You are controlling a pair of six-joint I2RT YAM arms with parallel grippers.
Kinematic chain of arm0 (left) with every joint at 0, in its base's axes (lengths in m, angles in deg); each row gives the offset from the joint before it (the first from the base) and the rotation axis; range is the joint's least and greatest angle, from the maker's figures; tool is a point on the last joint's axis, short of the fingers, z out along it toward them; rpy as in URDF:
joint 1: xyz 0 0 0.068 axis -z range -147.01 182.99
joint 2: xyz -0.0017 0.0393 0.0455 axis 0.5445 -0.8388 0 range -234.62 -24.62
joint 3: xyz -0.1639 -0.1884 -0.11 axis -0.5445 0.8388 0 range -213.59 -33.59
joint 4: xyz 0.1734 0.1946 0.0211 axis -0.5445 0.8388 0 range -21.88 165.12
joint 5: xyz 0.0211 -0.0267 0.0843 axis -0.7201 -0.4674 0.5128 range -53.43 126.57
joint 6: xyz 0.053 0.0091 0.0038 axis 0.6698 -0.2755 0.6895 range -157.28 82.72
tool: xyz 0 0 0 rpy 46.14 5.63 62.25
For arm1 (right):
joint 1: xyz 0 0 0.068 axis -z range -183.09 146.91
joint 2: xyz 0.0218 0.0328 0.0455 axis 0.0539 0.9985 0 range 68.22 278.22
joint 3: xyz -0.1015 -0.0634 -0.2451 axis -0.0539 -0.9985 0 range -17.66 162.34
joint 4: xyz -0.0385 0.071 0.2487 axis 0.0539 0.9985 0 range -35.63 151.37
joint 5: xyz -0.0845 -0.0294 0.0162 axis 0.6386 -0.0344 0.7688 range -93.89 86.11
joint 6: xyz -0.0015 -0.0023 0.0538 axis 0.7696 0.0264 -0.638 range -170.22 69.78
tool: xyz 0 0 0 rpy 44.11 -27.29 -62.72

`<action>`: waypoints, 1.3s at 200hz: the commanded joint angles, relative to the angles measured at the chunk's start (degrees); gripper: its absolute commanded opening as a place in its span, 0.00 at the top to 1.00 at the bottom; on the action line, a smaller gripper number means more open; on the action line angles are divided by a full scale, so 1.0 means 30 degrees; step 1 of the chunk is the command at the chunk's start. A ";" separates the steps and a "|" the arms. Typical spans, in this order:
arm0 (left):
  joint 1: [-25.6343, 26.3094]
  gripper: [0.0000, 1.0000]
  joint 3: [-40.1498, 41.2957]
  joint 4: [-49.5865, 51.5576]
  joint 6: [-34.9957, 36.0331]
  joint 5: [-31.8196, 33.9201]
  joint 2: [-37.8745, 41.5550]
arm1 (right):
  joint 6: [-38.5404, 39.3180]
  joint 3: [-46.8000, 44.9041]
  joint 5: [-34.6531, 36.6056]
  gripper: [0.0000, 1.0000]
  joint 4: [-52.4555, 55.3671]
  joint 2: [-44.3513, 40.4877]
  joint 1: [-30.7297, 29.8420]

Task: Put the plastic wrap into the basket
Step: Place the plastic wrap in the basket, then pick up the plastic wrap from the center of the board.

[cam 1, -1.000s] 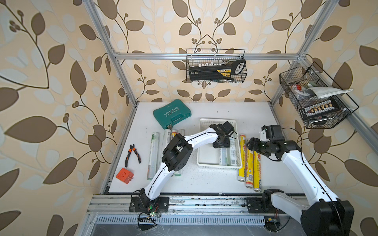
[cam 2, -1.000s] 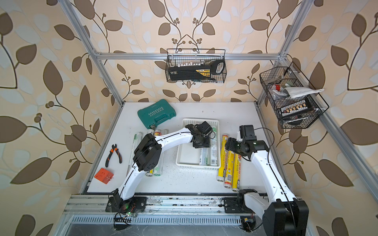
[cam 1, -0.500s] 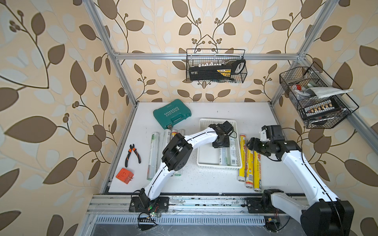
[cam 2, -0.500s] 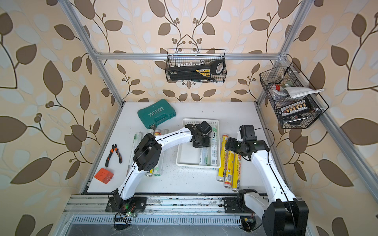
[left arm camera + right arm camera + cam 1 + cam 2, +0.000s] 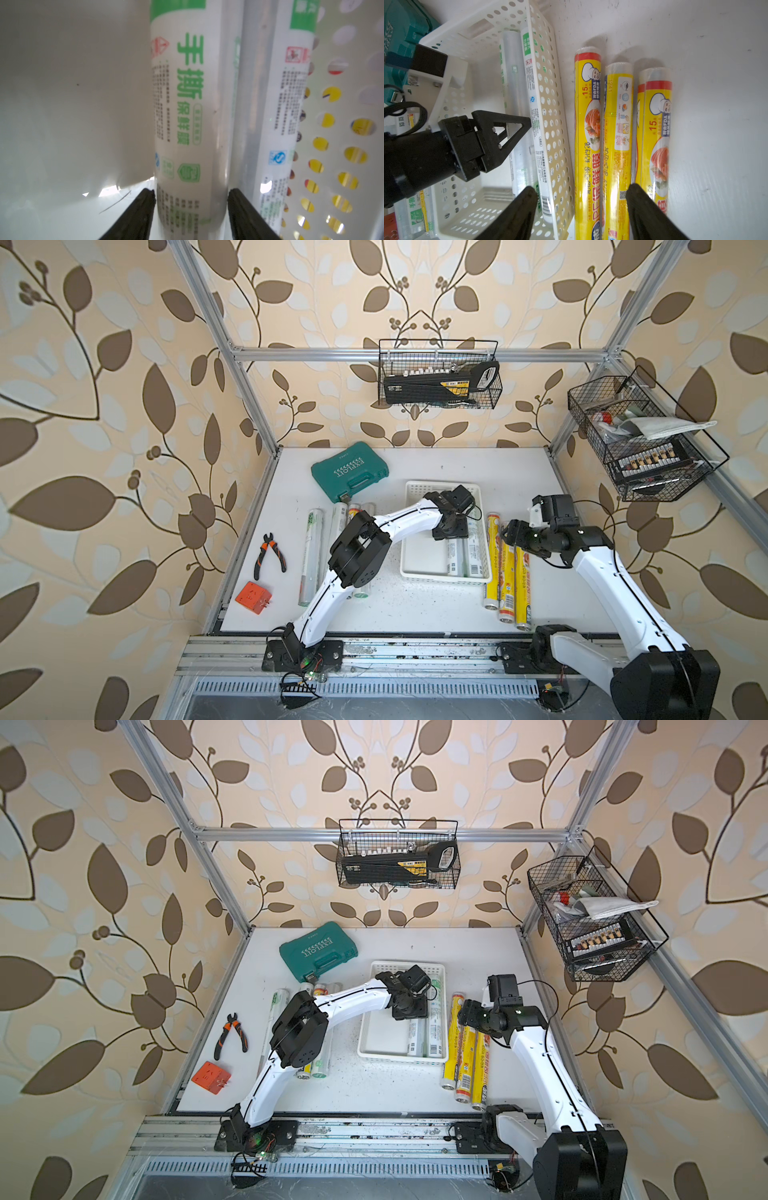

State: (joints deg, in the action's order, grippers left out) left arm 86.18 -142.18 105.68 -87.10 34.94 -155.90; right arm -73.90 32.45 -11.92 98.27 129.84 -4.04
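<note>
Well, left gripper [image 5: 191,207] straddles a silvery-white roll [image 5: 187,104] lying in the basket [image 5: 342,145]; clamped or clear, can't tell, so retreating could drag it out. Right gripper [image 5: 581,187], jaws apart above touching yellow rolls [image 5: 616,124] beside the basket, may snag two.

A robot test cell in a lab, dressed as a home workshop — an aluminium frame [image 5: 415,354] lined with leaf-pattern wallpaper [image 5: 104,406] encloses a white table [image 5: 457,464], robot arms [image 5: 615,585] bolted to a rail [image 5: 415,655], wire baskets [image 5: 436,377] of tools, pliers [image 5: 269,556] and a tool case [image 5: 350,470].
</note>
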 commanded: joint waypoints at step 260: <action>-0.1117 0.04 0.7531 0.5819 0.2192 0.9017 1.5415 | -0.3970 0.2772 0.1605 0.28 0.0133 -0.0304 -0.7508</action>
State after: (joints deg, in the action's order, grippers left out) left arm 84.95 -125.16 120.79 -79.30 56.67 -117.83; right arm -81.05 37.50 -14.00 99.56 126.37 -19.80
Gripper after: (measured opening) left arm 0.954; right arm 0.719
